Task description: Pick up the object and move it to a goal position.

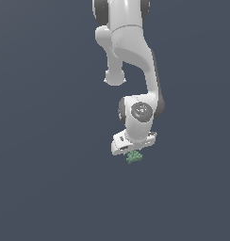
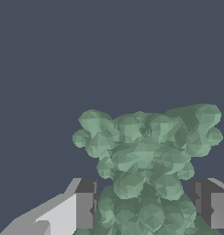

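My gripper (image 2: 146, 209) straddles object (image 2: 148, 165), fingers (image 2: 84, 204) flanking lower lumps, jaws parted, no squeeze visible. Object directly under hand (image 1: 133, 141). Advice: centre on thickest part, close gently, lumps may slip. Wrist view shows finger placement; exterior view shows only cluster poking below hand, no goal marker.

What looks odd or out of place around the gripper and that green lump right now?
Nothing stands out. The green lump sits between the gripper's two fingers in the wrist view, whole and unbroken. In the exterior view it shows just under the gripper on plain dark ground. Whether the fingers press it is unclear.
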`<state>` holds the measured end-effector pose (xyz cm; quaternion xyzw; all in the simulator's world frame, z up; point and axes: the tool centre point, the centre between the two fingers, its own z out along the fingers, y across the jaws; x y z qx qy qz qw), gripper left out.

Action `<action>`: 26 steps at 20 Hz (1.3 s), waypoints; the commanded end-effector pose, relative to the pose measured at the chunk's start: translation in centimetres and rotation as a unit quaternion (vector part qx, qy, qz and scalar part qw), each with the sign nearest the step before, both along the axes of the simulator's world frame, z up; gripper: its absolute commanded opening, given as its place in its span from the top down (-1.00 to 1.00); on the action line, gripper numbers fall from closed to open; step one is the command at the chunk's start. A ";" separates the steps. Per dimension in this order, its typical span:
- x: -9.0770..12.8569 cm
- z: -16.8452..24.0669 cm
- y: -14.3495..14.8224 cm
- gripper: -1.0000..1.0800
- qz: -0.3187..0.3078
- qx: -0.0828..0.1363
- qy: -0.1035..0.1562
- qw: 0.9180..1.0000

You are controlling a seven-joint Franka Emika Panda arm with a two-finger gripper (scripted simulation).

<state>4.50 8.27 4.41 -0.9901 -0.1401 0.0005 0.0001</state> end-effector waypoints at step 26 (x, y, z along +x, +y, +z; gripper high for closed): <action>-9.5 15.6 -11.3 1.00 0.000 0.000 -0.001 1.000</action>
